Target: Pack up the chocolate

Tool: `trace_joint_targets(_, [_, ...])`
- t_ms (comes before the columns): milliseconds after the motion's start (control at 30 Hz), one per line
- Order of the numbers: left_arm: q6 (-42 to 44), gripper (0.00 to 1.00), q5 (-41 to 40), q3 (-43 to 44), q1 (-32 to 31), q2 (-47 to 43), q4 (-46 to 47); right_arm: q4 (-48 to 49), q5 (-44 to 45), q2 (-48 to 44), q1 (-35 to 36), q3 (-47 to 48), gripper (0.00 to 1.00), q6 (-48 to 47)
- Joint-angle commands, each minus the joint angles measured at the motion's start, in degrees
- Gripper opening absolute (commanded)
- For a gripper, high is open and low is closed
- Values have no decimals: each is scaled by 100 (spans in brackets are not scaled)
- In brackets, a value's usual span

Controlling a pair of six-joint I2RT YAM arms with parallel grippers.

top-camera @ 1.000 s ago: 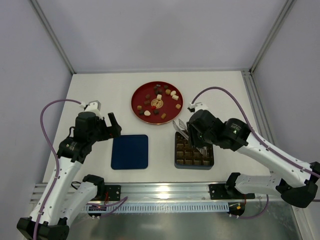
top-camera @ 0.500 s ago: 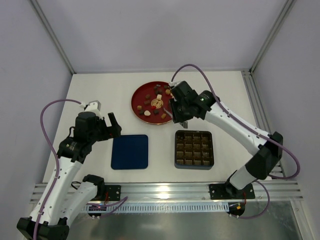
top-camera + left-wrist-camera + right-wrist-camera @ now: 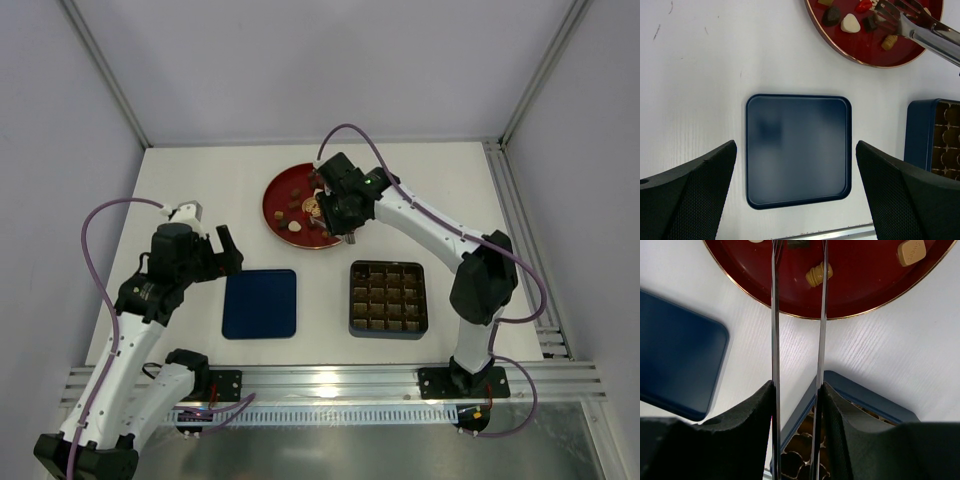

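Note:
Several pieces of chocolate (image 3: 296, 227) lie on the red plate (image 3: 275, 190). My right gripper (image 3: 345, 228) hovers at the plate's near right edge, shut on a pair of metal tongs (image 3: 920, 27). In the right wrist view my right gripper (image 3: 797, 386) grips both tong blades (image 3: 775, 315). The blades stand slightly apart and reach over the plate (image 3: 865, 295), with a tan chocolate (image 3: 819, 274) lying between them. My left gripper (image 3: 225, 252) hangs open, and in the left wrist view my left gripper (image 3: 796, 145) is empty above the dark-blue lid (image 3: 797, 150).
The brown gridded tray (image 3: 388, 297) in its blue box sits near the front, right of the lid (image 3: 260, 303). Its corner (image 3: 805, 445) shows under my right fingers. A metal rail runs along the table's near edge.
My right arm has swung from over the gridded tray back to the red plate, carrying the tongs, whose blades have spread a little. The left arm has not moved.

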Motion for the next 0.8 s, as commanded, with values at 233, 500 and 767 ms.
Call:
trace_joint_targets(233, [74,100,-59,-1,-24,31,128,215,-47,75,29,187,44,-146])
trace_joint_targets(500, [74,100,-68,-1,-24,22,128,198,-29,277,65,205,44,-155])
trace_joint_targets(767, [74,100,-68,-1,-24,13,128,136,32,347,91,301,43,-147])
